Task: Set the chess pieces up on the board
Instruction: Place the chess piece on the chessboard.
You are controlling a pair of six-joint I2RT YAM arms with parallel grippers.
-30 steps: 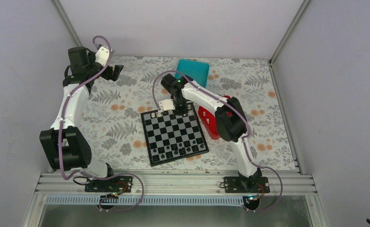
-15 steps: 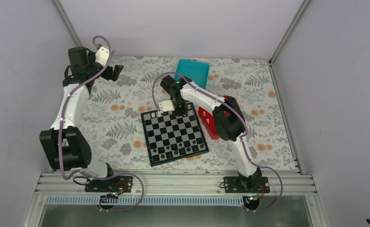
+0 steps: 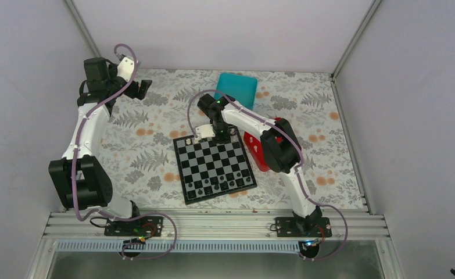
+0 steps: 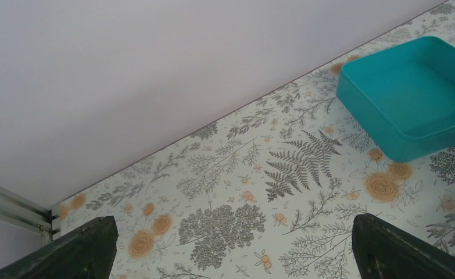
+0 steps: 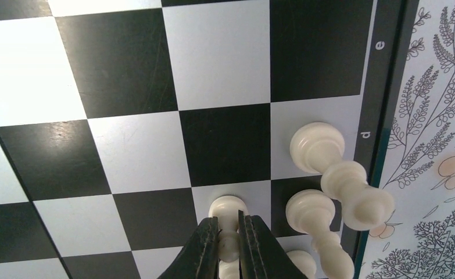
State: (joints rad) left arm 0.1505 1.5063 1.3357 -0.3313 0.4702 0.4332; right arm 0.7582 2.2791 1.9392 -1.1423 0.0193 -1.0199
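Note:
The board [image 3: 214, 165] lies mid-table, black and light-grey checks. My right gripper [image 5: 229, 232] is shut on a white pawn [image 5: 228, 215], whose base rests on a light square of the board [image 5: 120, 116] near its far edge. Three other white chess pieces stand close by on the right: one [image 5: 316, 145] on a light square, one [image 5: 309, 210] on a dark square, and one [image 5: 355, 195] partly out of view. In the top view the right gripper [image 3: 218, 137] hangs over the far rank. My left gripper [image 3: 145, 88] is open, far left, with nothing between its fingers [image 4: 85, 247].
A teal box [image 3: 237, 88] sits behind the board, also the teal box [image 4: 411, 96] in the left wrist view. A red tray [image 3: 258, 150] lies right of the board under the right arm. Dark pieces [image 3: 219, 185] line the board's near ranks.
The right arm has lowered slightly over the board's far edge. The left arm has not moved.

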